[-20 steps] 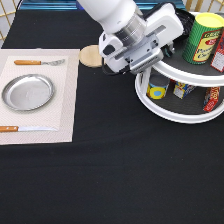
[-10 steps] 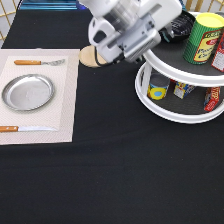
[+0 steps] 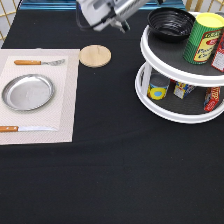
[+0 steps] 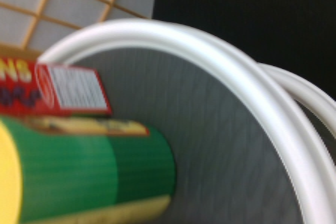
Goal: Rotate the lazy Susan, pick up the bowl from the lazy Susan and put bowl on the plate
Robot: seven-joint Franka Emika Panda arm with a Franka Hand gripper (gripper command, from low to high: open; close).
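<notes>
The glossy black bowl (image 3: 170, 22) sits on the top tier of the white lazy Susan (image 3: 165, 67), at the exterior view's top right. The silver plate (image 3: 27, 92) lies empty on a pale placemat at the exterior view's left. My gripper (image 3: 119, 21) hangs at the exterior view's top edge, just left of the bowl and above the table, holding nothing that I can see. The wrist view shows the lazy Susan's white rim (image 4: 225, 65) and grey top tray (image 4: 187, 140) from close by; the bowl is not in that view.
A green-and-yellow can (image 3: 204, 37) and a red box (image 3: 219, 52) stand on the top tier beside the bowl; the green can is at the wrist view's lower left. A small can and two small boxes stand on the lower tier. A wooden coaster (image 3: 95, 55), a fork (image 3: 40, 62) and a knife (image 3: 25, 128) lie at the left.
My arm has risen and moved toward the exterior view's top, off the front of the lazy Susan, so the bowl now shows fully. The bowl and plate have not moved.
</notes>
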